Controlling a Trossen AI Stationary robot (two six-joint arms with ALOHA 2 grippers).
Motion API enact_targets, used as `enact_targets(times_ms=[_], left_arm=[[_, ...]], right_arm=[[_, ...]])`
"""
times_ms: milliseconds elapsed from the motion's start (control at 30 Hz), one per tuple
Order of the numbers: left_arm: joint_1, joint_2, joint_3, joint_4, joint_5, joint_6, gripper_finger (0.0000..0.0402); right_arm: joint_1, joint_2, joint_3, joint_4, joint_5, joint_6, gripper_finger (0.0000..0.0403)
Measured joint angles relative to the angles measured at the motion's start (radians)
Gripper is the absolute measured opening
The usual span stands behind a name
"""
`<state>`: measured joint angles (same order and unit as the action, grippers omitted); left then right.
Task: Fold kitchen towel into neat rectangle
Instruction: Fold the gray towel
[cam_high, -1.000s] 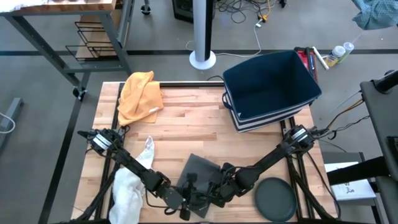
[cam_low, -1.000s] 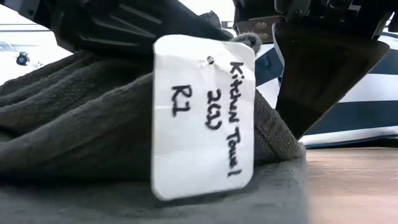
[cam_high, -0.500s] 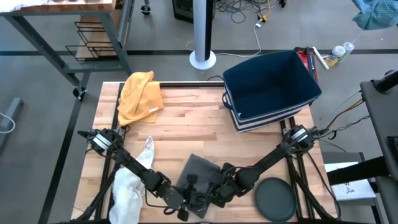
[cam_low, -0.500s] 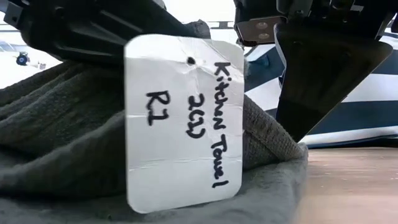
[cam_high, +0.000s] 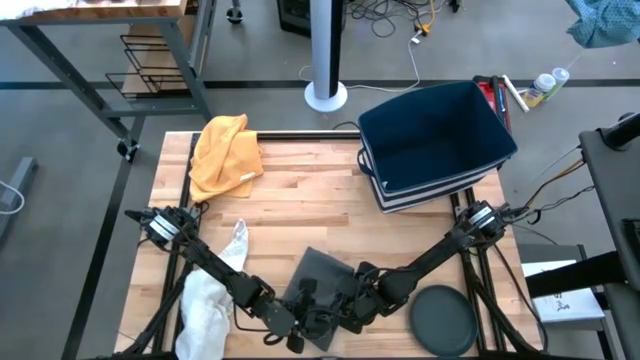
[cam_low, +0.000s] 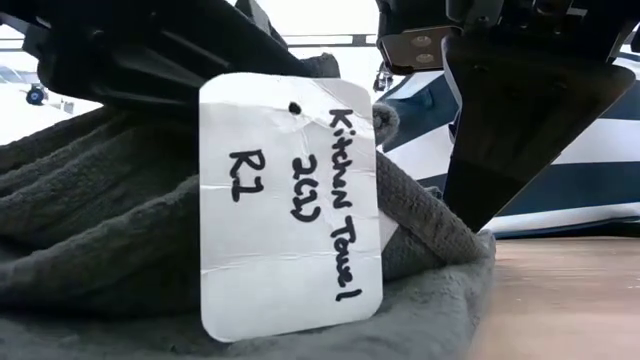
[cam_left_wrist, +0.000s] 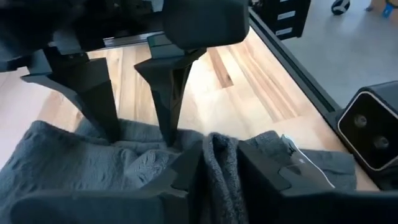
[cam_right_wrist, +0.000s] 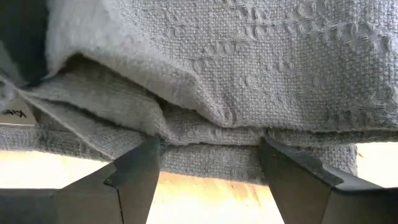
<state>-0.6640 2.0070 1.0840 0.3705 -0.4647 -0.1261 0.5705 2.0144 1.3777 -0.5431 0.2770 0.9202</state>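
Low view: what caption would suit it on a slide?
Paper tag reading "Kitchen Towel" hangs against a bunched grey towel.

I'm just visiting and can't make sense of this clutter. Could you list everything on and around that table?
grey kitchen towel: one, dark grey, rumpled at the table's near edge, between both grippers
paper tag: one, white, handwritten, hanging on the grey towel
yellow cloth: one, far left corner
white cloth: one, near left edge
bin: one, navy, far right
round disc: one, dark, near right
left gripper: on the grey towel, a fold between its fingers
right gripper: open, tips pressing the towel
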Motion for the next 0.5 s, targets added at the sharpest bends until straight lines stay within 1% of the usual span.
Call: enact_targets(times_ms=[133, 333, 433, 500], left_arm=[[0.000, -0.011, 0.000, -0.033, 0.001, -0.004, 0.0106], [-0.013, -0.013, 0.000, -0.055, 0.017, -0.019, 0.0131], [-0.014, -0.013, 0.000, -0.059, 0.059, -0.062, 0.0141], [-0.014, -0.013, 0.000, -0.059, 0.105, -0.101, 0.0145]], right_arm=[[0.001, 0.000, 0.000, -0.001, -0.011, -0.002, 0.0259], [0.001, 0.000, 0.000, -0.001, -0.015, -0.004, 0.0266], [0.001, 0.000, 0.000, -0.001, -0.015, -0.004, 0.0268], [0.001, 0.000, 0.000, -0.001, -0.015, -0.004, 0.0266]])
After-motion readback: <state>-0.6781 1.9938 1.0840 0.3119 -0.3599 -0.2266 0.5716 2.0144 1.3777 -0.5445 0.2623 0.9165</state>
